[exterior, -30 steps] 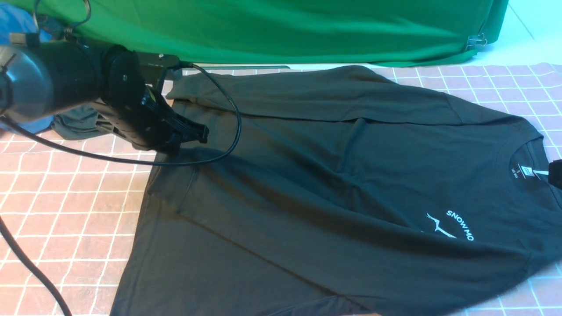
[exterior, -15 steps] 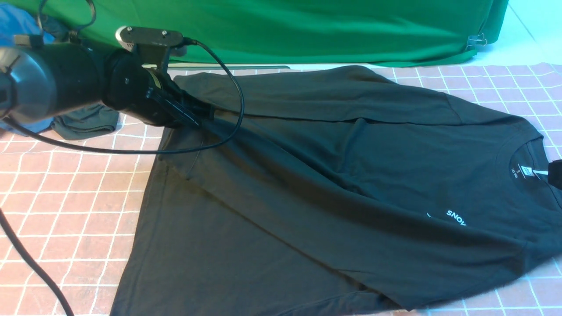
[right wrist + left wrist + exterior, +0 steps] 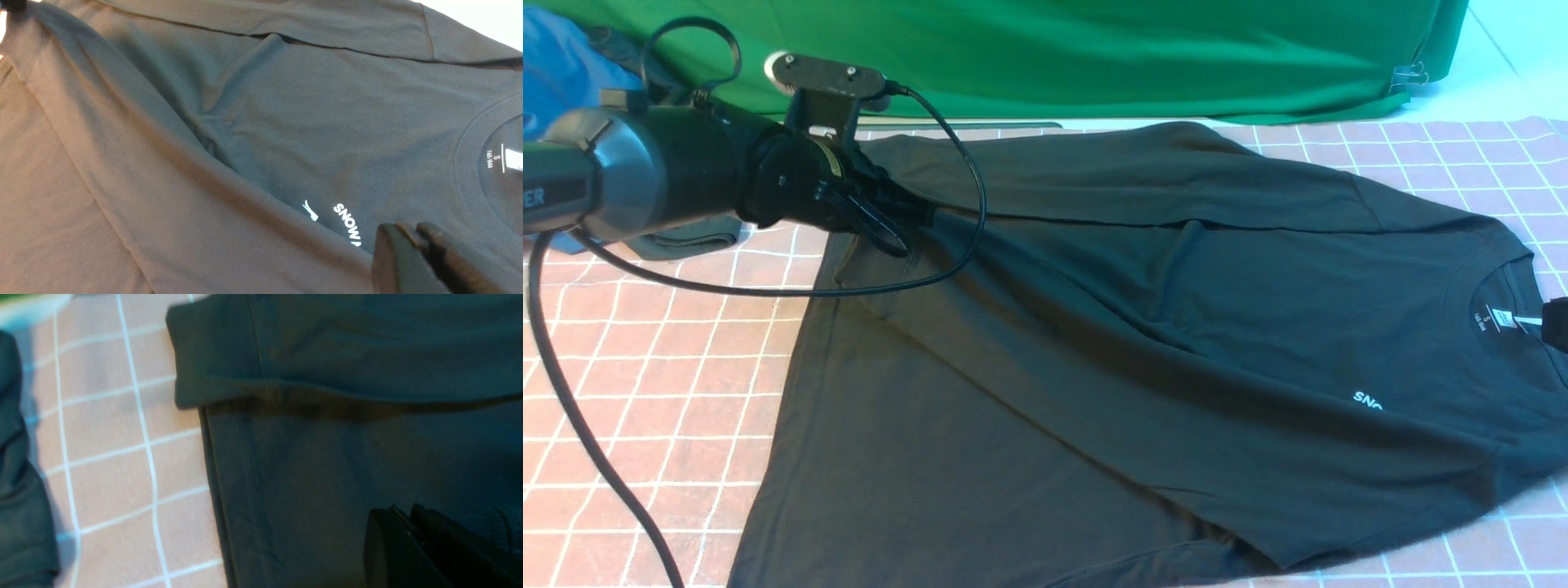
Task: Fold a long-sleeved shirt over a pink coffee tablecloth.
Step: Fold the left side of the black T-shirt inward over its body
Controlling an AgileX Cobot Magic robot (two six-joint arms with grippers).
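The black long-sleeved shirt (image 3: 1176, 327) lies spread on the pink coffee tablecloth (image 3: 645, 367), neck toward the right. My left gripper (image 3: 905, 233) is shut on the cuff end of the near sleeve. That sleeve stretches diagonally across the chest and hides most of the white print (image 3: 1368, 400). The left wrist view shows the shut gripper (image 3: 402, 512) over the hem, with the far sleeve's cuff (image 3: 216, 355) beyond. My right gripper (image 3: 1553, 322) sits at the right edge by the collar. In its own view the right gripper (image 3: 408, 228) hovers shut beside the "SNOW" print (image 3: 347, 224).
Bright green backdrop fabric (image 3: 1054, 49) hangs along the back edge, with a clip (image 3: 1409, 75) on its right. A smaller dark garment (image 3: 686, 237) and blue cloth (image 3: 556, 65) lie behind my left arm. The arm's black cable (image 3: 964, 204) loops over the shirt.
My left gripper has lifted and turned, carrying the sleeve cuff toward the back. The sleeve has slid over the chest print, hiding more of it. The right gripper has stayed put.
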